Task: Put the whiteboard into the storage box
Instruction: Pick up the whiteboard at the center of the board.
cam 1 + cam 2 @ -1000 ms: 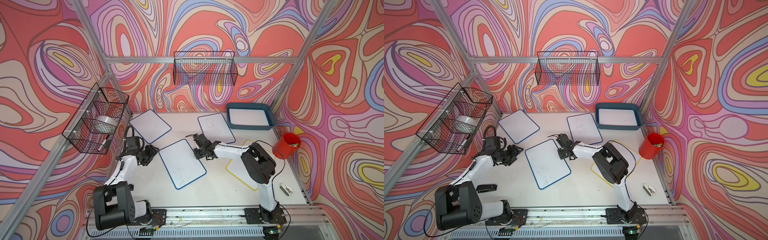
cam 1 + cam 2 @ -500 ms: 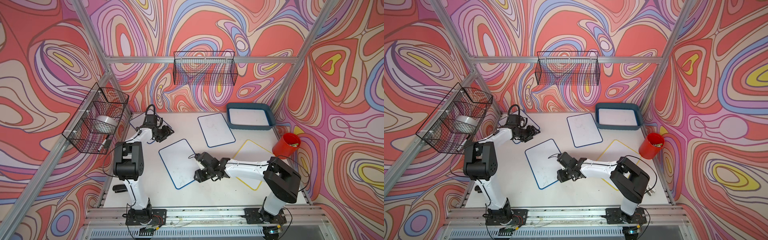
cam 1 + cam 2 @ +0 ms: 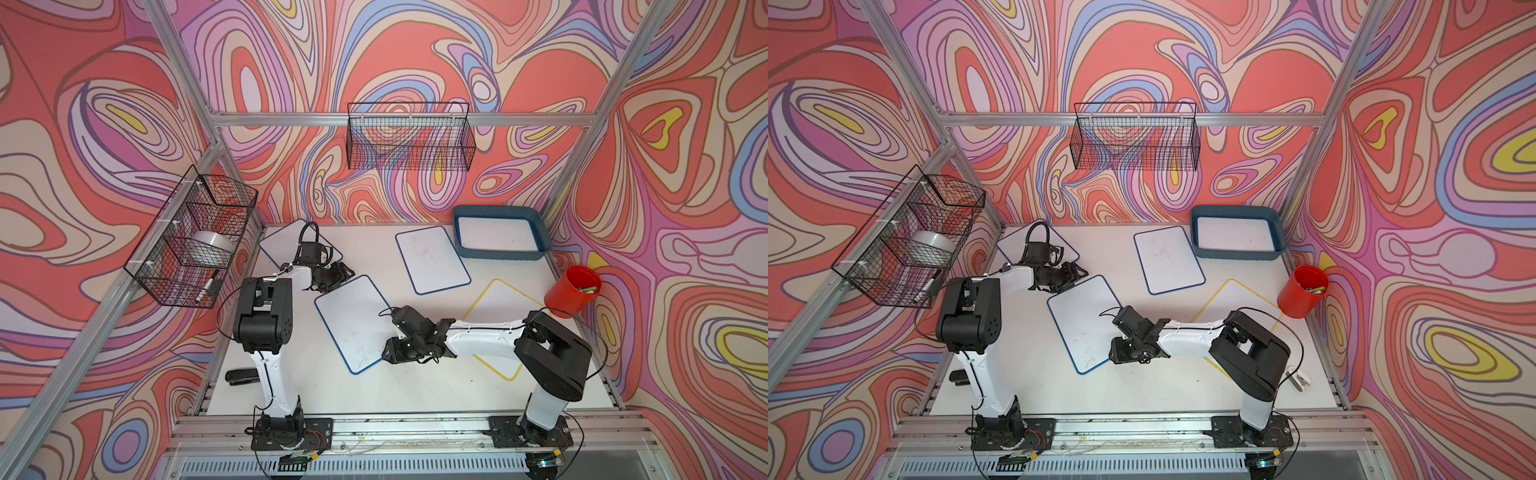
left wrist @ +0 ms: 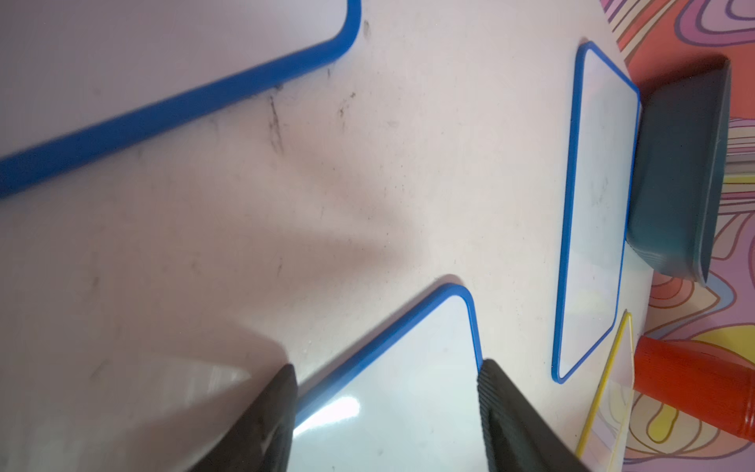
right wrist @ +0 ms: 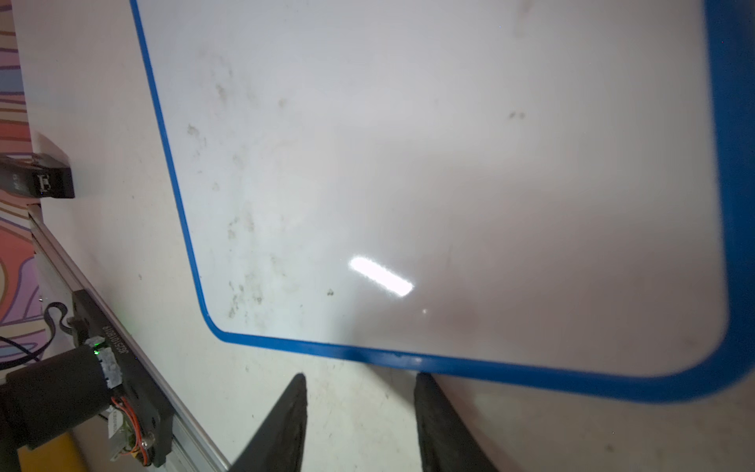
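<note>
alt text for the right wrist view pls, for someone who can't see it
A whiteboard with a blue frame lies flat on a white table and fills most of the picture. The right claw points at its near edge with its two dark tips apart and nothing between them.

My left arm hides part of the far whiteboard, my right arm part of the yellow board; the bucket contents are perhaps pens.
</note>
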